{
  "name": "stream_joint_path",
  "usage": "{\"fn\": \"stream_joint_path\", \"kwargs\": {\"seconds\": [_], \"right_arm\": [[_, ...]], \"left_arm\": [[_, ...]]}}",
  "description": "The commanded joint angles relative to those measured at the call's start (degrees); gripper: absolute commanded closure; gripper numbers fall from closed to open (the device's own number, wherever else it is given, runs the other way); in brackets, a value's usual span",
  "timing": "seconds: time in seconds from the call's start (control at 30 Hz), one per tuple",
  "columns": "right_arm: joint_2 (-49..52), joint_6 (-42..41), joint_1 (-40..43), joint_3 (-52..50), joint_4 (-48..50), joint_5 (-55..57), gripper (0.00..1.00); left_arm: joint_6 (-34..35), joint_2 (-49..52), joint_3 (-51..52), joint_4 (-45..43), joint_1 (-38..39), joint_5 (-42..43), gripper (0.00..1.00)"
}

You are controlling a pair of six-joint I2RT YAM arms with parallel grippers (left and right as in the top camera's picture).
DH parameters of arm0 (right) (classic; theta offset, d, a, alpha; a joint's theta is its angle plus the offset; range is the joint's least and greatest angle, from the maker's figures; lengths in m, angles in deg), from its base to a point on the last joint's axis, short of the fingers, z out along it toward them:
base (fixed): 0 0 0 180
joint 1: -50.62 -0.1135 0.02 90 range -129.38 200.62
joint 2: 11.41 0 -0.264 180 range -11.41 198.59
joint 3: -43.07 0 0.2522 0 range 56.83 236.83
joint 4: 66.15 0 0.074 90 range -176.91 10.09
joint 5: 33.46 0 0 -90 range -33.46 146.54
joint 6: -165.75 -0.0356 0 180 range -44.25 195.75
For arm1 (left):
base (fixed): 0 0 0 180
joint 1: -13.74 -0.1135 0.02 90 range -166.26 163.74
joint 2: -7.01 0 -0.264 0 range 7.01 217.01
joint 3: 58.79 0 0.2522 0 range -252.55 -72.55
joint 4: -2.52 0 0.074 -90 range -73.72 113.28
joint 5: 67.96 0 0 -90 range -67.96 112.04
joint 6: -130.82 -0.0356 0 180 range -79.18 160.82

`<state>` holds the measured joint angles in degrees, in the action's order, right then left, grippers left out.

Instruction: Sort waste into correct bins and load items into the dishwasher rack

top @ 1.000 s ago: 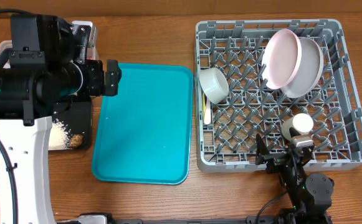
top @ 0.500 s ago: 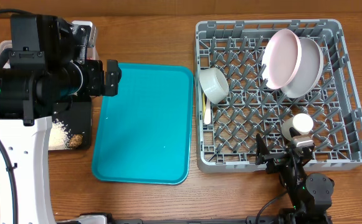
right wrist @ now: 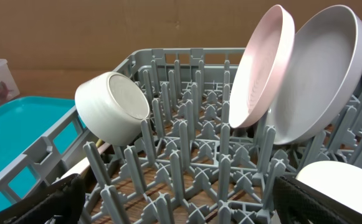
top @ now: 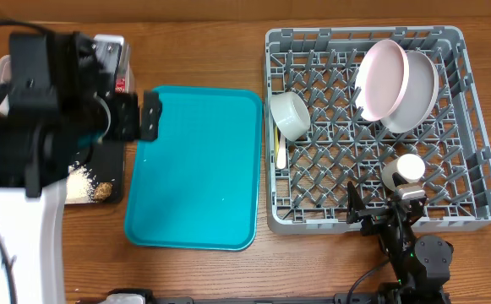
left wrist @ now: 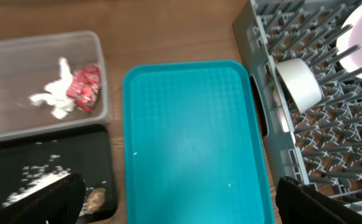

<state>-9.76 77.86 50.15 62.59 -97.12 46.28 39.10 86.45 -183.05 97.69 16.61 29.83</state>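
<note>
Evidently, the left gripper [left wrist: 181, 202] and right gripper [right wrist: 182, 202] are spread wide, nothing gripped. The bowl [right wrist: 112, 106], tipped on its side in the dishwasher rack [right wrist: 193, 55], is judged stiff, slick, breakable; its rim is best pinched.

Light is falling bright and even from above in all three views. Shadows are lying soft and short along the teal tray [top: 194, 169] rim. Overhead, the left arm [top: 42, 127] is smearing with motion blur, while the rack [top: 372, 127] is reading sharp. The pink plate [right wrist: 261, 68] is carrying a mild sheen, no hard glare. The fingers [right wrist: 37, 205] of the right gripper [right wrist: 177, 193] are showing dark and defocused in the lower corners. The left wrist view is bowing straight edges slightly near its borders.
</note>
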Motion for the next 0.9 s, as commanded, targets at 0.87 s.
{"fn": "stream_joint_path", "kwargs": {"seconds": [0.87], "right_arm": [[-0.72,-0.26,-0.15,-0.50,0.46,-0.28,0.00]], "left_arm": [[-4.15,-77.44,88.72,-65.26,-0.72,-12.26,0.00]]}}
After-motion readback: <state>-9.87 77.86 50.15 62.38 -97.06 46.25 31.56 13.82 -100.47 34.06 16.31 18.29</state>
